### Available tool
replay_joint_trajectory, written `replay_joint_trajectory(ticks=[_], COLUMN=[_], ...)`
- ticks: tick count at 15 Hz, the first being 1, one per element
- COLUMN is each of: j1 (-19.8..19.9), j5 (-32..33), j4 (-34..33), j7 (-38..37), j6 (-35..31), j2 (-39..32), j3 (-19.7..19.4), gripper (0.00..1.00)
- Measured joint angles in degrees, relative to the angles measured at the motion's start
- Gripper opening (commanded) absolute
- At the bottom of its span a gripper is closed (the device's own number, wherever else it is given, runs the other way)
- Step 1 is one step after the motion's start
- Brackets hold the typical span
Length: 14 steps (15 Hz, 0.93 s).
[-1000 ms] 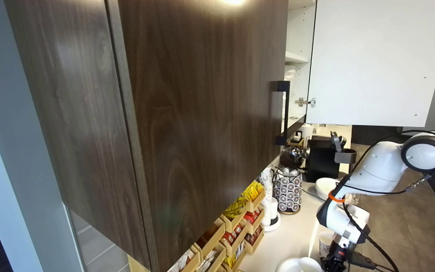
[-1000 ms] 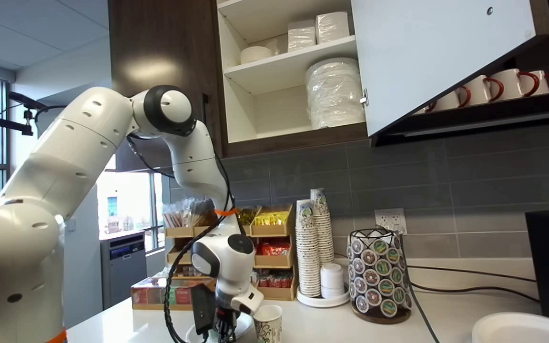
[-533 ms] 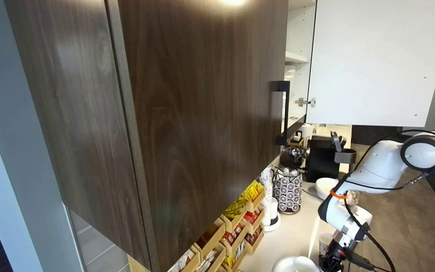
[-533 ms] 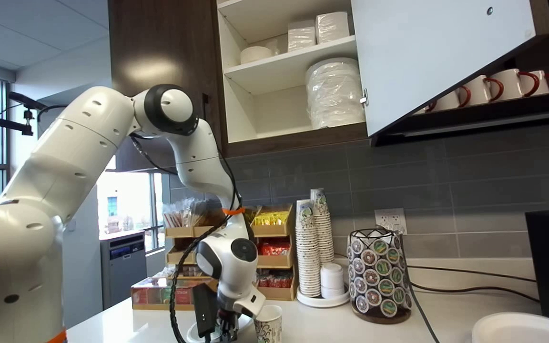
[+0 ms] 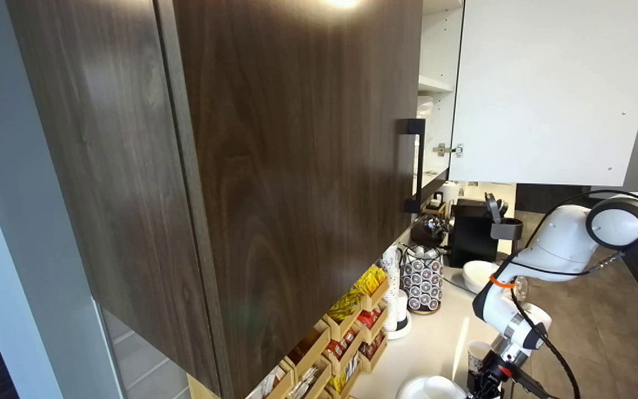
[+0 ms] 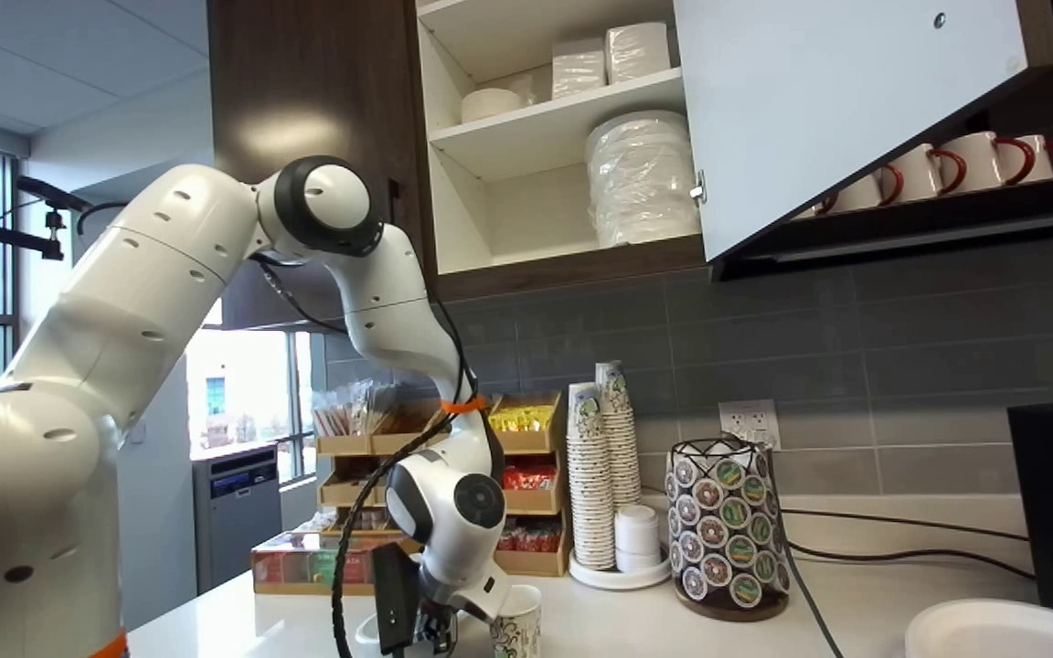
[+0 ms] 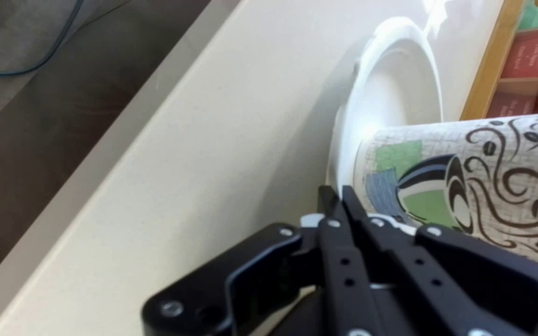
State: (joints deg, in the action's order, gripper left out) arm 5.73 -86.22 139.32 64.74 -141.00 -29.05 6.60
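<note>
My gripper points down at the white counter, its black fingers close together with the rim of a white plate or shallow bowl between their tips. The plate also shows at the bottom of an exterior view. A patterned paper cup stands on the plate, right beside the fingertips; its white top shows in an exterior view. Another patterned cup stands on the counter beside the gripper. In that view the gripper hides most of the plate.
A wooden rack of packets, cup stacks and a coffee-pod carousel stand along the wall. A tea box is near the plate. A white bowl is farther along. The cabinet door hangs open overhead.
The arm's wrist has tilted and shifted. In an exterior view the plate and its cup have moved slightly left with the gripper. The cup on the counter has not moved.
</note>
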Motion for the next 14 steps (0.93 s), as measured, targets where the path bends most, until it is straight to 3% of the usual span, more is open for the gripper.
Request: replay_joint_trajectory(ticks=[10,14], j1=[-0.6,-0.9], j5=[-1.4,-1.4], j4=[0.0,0.7], j7=[3.3,3.3], j6=[11.5,13.1], j2=[0.3,2.9], j3=[-5.4,-6.6], gripper=[0.01,0.01])
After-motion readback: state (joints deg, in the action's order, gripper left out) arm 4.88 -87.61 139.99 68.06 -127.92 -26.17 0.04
